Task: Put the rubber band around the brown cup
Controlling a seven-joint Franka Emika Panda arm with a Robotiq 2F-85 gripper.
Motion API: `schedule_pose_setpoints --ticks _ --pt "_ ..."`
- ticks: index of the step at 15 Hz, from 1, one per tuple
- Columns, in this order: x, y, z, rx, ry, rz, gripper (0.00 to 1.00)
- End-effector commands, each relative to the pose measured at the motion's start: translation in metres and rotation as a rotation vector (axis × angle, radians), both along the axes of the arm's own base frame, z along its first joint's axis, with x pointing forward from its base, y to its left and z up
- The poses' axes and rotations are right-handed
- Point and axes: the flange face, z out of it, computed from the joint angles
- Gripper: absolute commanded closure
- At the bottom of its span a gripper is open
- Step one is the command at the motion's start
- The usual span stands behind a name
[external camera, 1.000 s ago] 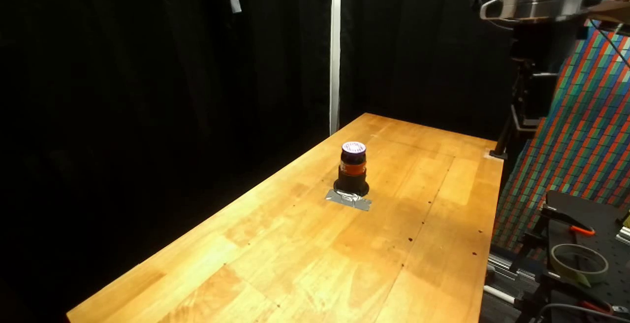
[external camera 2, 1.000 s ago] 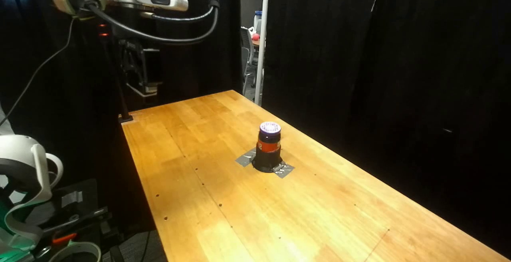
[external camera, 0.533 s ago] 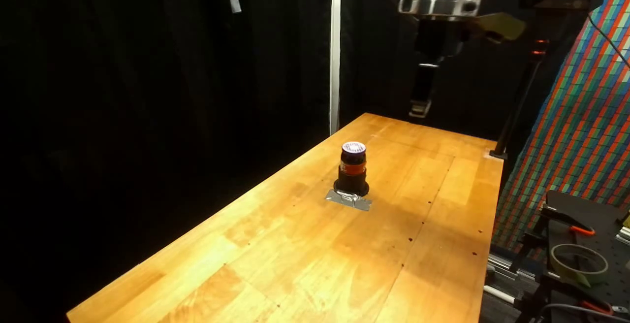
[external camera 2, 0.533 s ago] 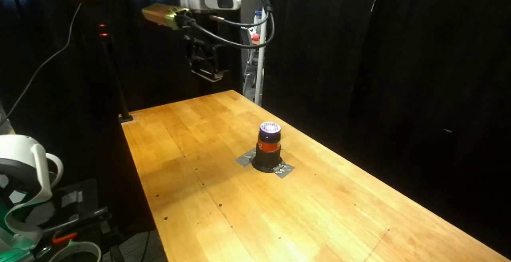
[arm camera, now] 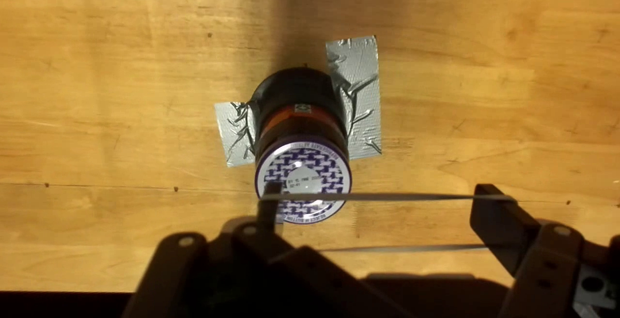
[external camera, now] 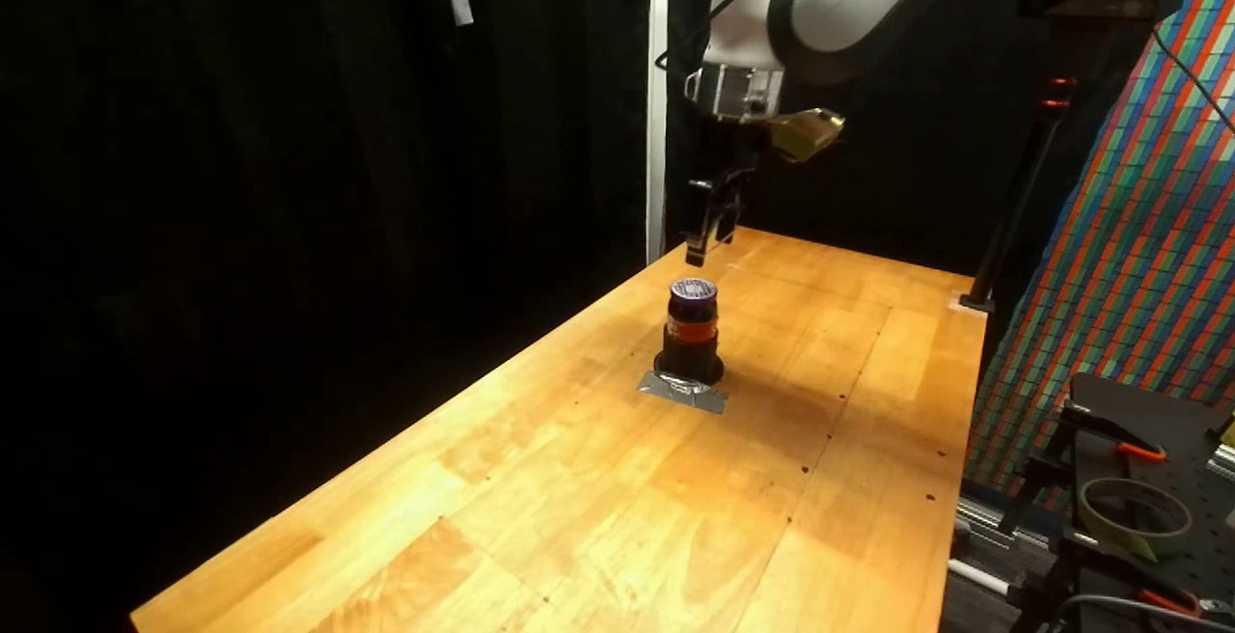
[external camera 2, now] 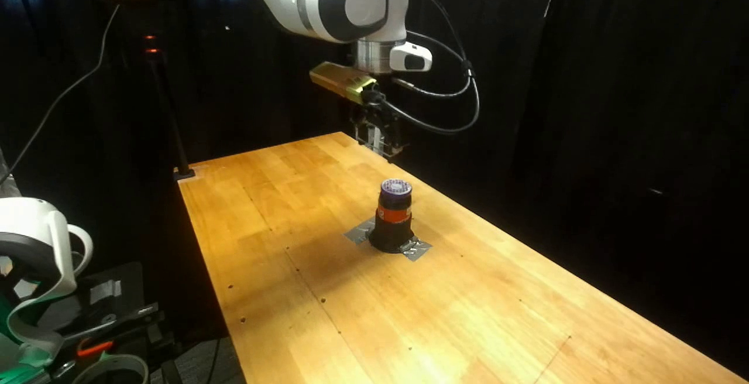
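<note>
The brown cup is a dark jar with an orange-red band and a purple-white patterned lid. It stands upright in a black base on the table, in both exterior views [external camera: 692, 331] [external camera 2: 394, 214] and the wrist view [arm camera: 302, 126]. My gripper [arm camera: 380, 195] is open, its fingers wide apart. The rubber band [arm camera: 411, 197] is stretched around both fingers as two thin strands. The gripper hangs above the cup and behind it in both exterior views [external camera: 711, 249] [external camera 2: 377, 151]. In the wrist view the left finger overlaps the lid; the right finger is over bare wood.
Grey tape [arm camera: 358, 100] holds the black base to the wooden table [external camera: 617, 517]. A dark stand [external camera: 1013, 199] rises at the table's far corner. A black side shelf with a tape roll [external camera: 1136, 512] is beside the table. Dark curtains surround the table.
My arm has swung in from the far side and come down toward the cup: leftward in an exterior view, rightward in an exterior view. The cup has not moved.
</note>
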Motion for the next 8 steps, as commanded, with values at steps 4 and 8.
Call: schedule_pose_setpoints --ticks 4,8 --pt "0.053 -0.005 -0.041 -0.005 -0.029 -0.032 0.00" --pt "0.067 -0.016 -0.061 -0.016 -0.021 -0.056 0.00"
